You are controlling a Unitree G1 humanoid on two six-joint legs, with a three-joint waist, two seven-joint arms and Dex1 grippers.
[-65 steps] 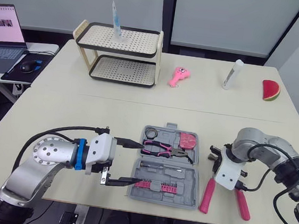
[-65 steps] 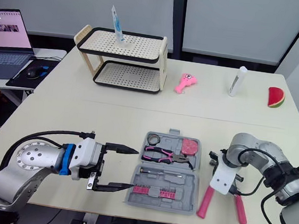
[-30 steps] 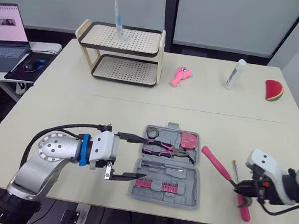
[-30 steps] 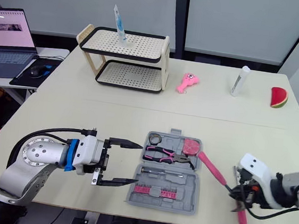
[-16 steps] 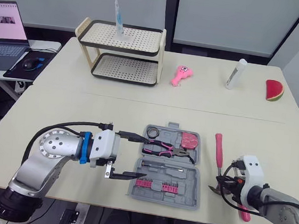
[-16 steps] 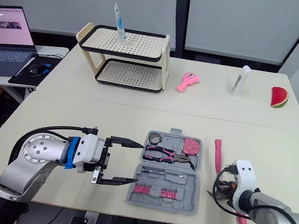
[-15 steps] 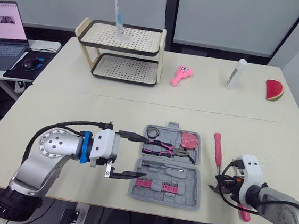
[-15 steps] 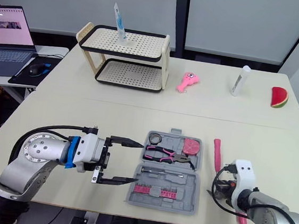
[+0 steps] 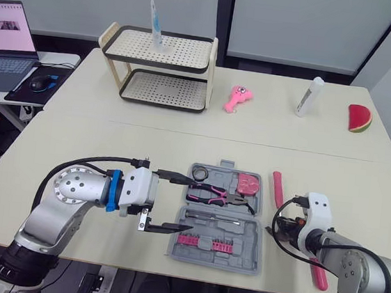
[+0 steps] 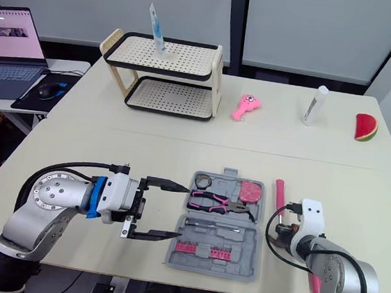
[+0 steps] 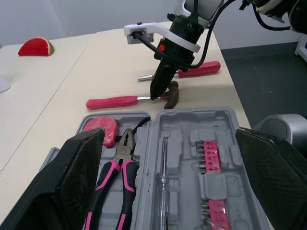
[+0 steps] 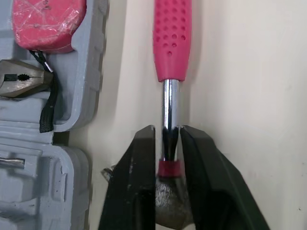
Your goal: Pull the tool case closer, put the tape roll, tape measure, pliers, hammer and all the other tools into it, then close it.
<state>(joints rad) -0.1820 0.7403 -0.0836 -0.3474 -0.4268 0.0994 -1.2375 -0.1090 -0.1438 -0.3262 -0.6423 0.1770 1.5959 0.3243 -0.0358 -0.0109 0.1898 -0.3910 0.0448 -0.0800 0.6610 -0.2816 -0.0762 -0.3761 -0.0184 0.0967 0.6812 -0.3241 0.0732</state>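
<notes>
Currently holds the right tool slightly open around the hammer's steel shaft, beside the open tool case — holds the left tool wide at its left edge

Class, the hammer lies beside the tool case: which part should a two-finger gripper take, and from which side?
The bare steel neck between head and pink grip, from above. The hammer lies flat on the table, and that neck is its thinnest part; the right gripper is slightly open around it there.

The hammer lies just right of the tool case — pliers and tape measure inside, rack well behind
</notes>
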